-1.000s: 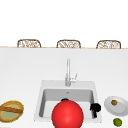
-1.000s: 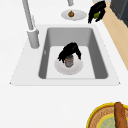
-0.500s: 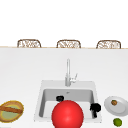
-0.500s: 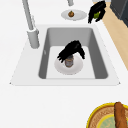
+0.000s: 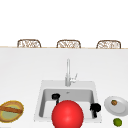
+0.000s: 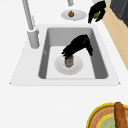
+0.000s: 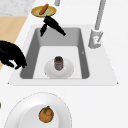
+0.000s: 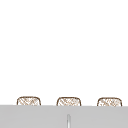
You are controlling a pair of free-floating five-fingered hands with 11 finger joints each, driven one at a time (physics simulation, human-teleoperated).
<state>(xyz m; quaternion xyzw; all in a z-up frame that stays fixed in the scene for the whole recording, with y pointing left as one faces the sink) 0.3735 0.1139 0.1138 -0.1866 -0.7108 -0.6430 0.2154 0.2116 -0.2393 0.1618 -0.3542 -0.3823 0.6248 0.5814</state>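
Hovering my left hand (image 6: 76, 46) over the sink (image 6: 30, 72), to the left of the small dark jar (image 6: 69, 60).
From left to right: I see a plate with a sausage (image 5: 11, 110) on the counter, then my left hand with its fingers loosely curled and holding nothing. The jar stands upright on a white plate (image 6: 75, 68) in the basin. My right hand (image 7: 11, 57) hangs curled at the sink's right rim, near a plate with an orange fruit (image 7: 46, 114).
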